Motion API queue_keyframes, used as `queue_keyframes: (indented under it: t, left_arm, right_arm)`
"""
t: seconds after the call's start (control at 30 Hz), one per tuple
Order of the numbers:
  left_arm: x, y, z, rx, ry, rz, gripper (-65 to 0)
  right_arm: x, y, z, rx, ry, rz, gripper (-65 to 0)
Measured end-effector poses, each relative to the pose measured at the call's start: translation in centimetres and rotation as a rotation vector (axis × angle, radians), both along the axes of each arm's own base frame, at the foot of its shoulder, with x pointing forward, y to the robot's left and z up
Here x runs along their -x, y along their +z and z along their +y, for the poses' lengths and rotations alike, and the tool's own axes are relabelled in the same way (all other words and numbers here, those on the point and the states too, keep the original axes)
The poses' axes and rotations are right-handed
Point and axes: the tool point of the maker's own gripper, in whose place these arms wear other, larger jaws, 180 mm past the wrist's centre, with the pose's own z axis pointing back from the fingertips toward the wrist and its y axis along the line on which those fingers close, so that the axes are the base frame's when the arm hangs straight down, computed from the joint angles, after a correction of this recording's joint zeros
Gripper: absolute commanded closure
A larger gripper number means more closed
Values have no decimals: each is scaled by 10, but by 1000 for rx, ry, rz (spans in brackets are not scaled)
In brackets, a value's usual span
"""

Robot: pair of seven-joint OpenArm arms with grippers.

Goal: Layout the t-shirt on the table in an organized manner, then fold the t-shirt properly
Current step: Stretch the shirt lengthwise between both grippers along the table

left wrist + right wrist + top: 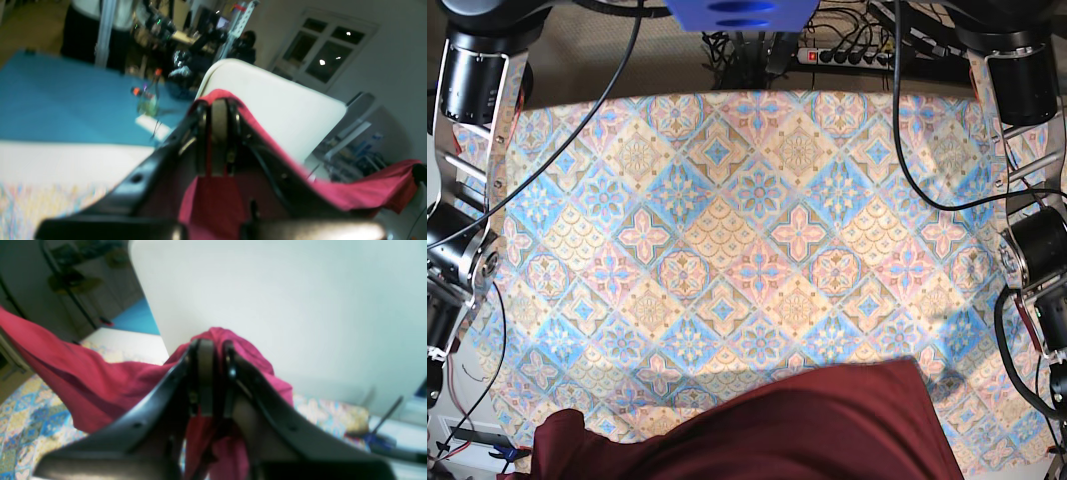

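Two tools, one garment: the left tool and the right tool are each clamped narrow on a pinch of the maroon t-shirt, which hangs between them above the near edge of the patterned counter. In the base view only part of the cloth shows, at the bottom of the frame, held up in the air over the counter; neither tool appears there.

The risks lie in the grip and the drape. Each tool holds only a small bunch of thin jersey, so a tug from either arm could pull the fabric free and drop that side in a heap. Unequal tension would probably lay the shirt down skewed or creased, spoiling the fold. With so much cloth near the front edge, the hem might slide off the counter instead of spreading across it. Both wrist views are blurred, so which part of the shirt each tool has caught, shoulder, hem or sleeve, cannot be told; a wrong hold would leave a sleeve trapped beneath the body.

Count: one t-shirt, one counter, two tools, both holding cloth.
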Motion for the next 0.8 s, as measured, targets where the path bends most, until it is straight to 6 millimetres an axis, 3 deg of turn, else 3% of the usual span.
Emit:
queue_keyframes:
  t: [0.1, 0.2, 0.27, 0.3, 0.37, 0.43, 0.5, 0.57, 0.67, 0.73, 0.8]
  left_arm:
    - [5, 18, 1, -12, -8, -51, 0]
    - [7, 5, 4, -32, -15, -49, 0]
    - [10, -27, 10, -44, -23, 8, 0]
    - [13, -54, 14, -72, -20, 73, 0]
    - [24, -108, 27, -90, 11, 178, 0]
    - [46, -151, 26, -146, -5, 243, 0]
    - [66, -175, 16, -185, -43, 252, 0]
    - [83, -196, 7, -203, -75, 269, 0]
    - [106, -235, -1, -231, -100, 336, 0]
    - [120, -270, -2, -238, -107, 419, 0]
    - [131, -291, 2, -225, -103, 467, 0]
  right_arm:
    - [3, 16, -4, -12, -6, -45, -2]
    - [4, -2, -2, 16, 7, 33, -2]
    - [6, -28, 4, -3, 36, 85, -2]
    - [8, -49, 9, -37, 64, 114, -2]
    - [17, -117, 14, -62, 86, 265, -2]
    - [32, -179, 20, -50, 98, 404, -2]
    - [49, -218, 27, -24, 116, 477, -2]
    - [58, -233, 30, -14, 129, 488, -2]
    - [61, -233, 25, -42, 115, 457, -11]
    - [63, -239, 22, -35, 105, 471, -54]
    - [65, -244, 27, -34, 116, 483, -124]
